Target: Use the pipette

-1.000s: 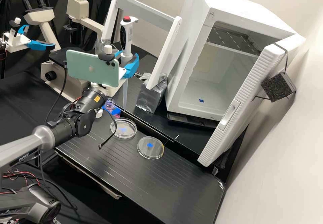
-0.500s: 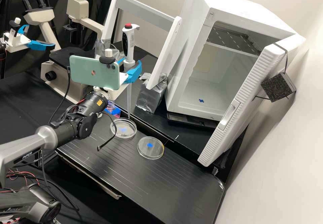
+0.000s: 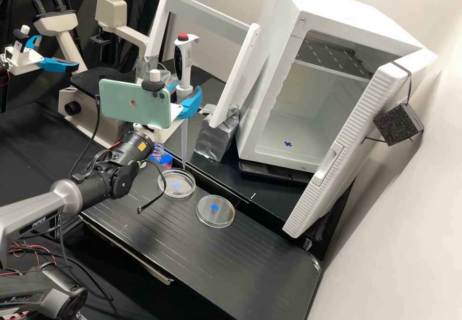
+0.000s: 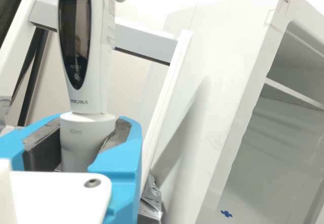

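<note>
In the high view the gripper (image 3: 183, 95) is shut on the white pipette (image 3: 186, 65), around its lower barrel. The pipette stands upright, red button on top, and its long clear tip ends by the back rim of the left petri dish (image 3: 170, 194); contact cannot be told. A second petri dish (image 3: 222, 219) lies to the right on the black bench. Behind the wrist, a bottle (image 3: 166, 159) with pink liquid sits in a blue holder, partly hidden. From the wrist, the gripper (image 4: 85, 138) has dark pads against the grey barrel of the pipette (image 4: 98, 47).
A white rack frame (image 3: 207, 16) rises behind the pipette, its foot in a foil-wrapped block (image 3: 216, 137). The white incubator (image 3: 276, 94) stands open at the right, door (image 3: 337, 151) swung outward. A microscope (image 3: 91, 113) is at the back left, near a second arm's blue fingers.
Over the last second the gripper has shifted slightly right and down in the high view with the pipette, bringing the tip to the left dish's back rim. It has hardly moved in the last half second.
</note>
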{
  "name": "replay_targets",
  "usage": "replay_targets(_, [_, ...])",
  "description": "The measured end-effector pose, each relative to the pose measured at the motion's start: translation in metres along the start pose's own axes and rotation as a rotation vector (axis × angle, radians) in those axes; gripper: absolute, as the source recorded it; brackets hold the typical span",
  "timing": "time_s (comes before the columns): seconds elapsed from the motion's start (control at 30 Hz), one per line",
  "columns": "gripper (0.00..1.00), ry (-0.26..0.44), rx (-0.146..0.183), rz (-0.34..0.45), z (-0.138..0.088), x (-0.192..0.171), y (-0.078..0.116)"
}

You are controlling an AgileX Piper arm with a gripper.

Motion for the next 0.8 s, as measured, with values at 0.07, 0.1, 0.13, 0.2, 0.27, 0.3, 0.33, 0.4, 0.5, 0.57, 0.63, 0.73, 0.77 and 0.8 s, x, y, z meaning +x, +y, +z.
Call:
replay_targets(0.07, [0.00,-0.001,0.006,-0.017,0.000,0.000,-0.001])
replay_targets(0.1, [0.00,-0.001,0.008,-0.024,-0.001,0.001,-0.001])
replay_targets(0.13, [0.00,-0.003,0.010,-0.038,-0.001,0.002,-0.001])
replay_targets(0.2, [0.00,-0.002,0.009,-0.056,-0.002,0.005,0.000])
replay_targets(0.27, [0.00,-0.005,0.010,-0.070,-0.002,0.008,0.000])
replay_targets(0.3, [0.00,-0.008,0.006,-0.076,-0.002,0.010,0.001])
replay_targets(0.33, [0.00,-0.010,0.004,-0.078,-0.002,0.011,0.002])
replay_targets(0.4, [0.00,-0.017,0.000,-0.077,-0.001,0.013,0.005])
replay_targets(0.5, [0.00,-0.031,0.011,-0.062,0.001,0.015,0.010])
replay_targets(0.57, [0.00,-0.034,0.026,-0.053,0.001,0.015,0.013])
replay_targets(0.63, [0.00,-0.035,0.031,-0.051,0.001,0.015,0.014])
replay_targets(0.73, [0.00,-0.034,0.029,-0.052,0.001,0.015,0.014])
replay_targets(0.77, [0.00,-0.034,0.027,-0.053,0.001,0.015,0.014])
replay_targets(0.8, [0.00,-0.033,0.024,-0.054,0.001,0.015,0.014])
